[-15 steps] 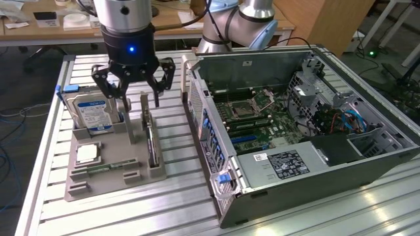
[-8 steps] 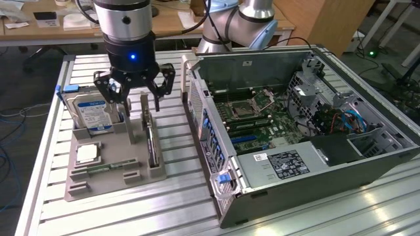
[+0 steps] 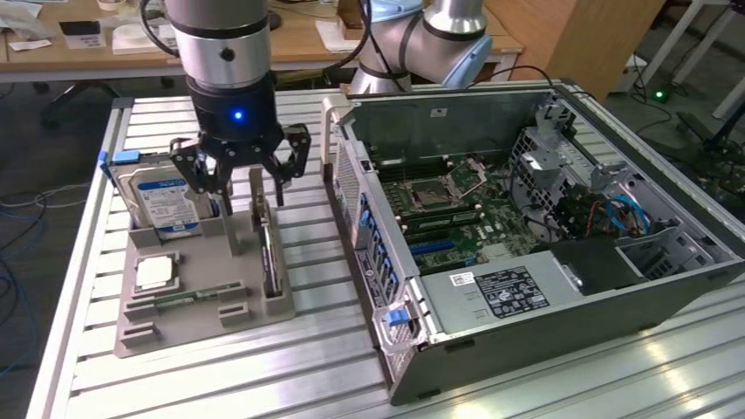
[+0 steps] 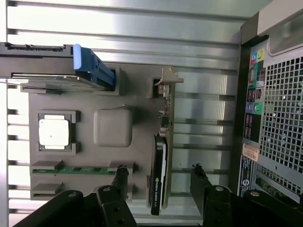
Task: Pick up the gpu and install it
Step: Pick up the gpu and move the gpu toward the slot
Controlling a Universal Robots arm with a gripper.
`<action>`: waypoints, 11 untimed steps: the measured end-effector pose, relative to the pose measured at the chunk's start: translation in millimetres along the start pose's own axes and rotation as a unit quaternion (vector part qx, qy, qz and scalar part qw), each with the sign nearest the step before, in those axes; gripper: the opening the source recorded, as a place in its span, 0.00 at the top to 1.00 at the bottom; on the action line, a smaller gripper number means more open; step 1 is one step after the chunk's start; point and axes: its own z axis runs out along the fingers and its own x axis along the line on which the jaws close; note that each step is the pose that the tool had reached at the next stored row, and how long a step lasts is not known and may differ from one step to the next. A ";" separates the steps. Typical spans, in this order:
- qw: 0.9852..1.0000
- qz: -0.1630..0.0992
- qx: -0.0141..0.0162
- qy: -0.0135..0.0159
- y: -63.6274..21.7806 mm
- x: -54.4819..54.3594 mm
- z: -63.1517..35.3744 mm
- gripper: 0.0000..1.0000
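Observation:
The gpu (image 3: 268,253) stands on edge in a slot of the grey holder (image 3: 192,327), a thin card with a black cooler face. In the wrist view the gpu (image 4: 161,161) shows edge-on, with its silver bracket (image 4: 166,81) at one end. My gripper (image 3: 247,182) hangs open just above the card's far end. One black finger (image 4: 120,177) is on each side of the gpu, and neither touches it. Nothing is held in my gripper (image 4: 159,178).
The holder (image 4: 137,94) also carries a hard drive (image 3: 163,201) with a blue-white label, a processor chip (image 3: 155,272) and a memory stick (image 3: 187,298). An open computer case (image 3: 524,218) lies to the exterior view's right, motherboard (image 3: 454,209) exposed. Its rear panel (image 4: 279,118) is near the holder.

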 end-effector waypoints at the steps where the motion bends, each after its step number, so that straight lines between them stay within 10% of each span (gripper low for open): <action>1: 1.000 0.000 0.000 0.000 0.0 0.0 1.8 0.35; 11: 1.000 0.007 0.001 0.000 0.5 0.4 19.7 0.35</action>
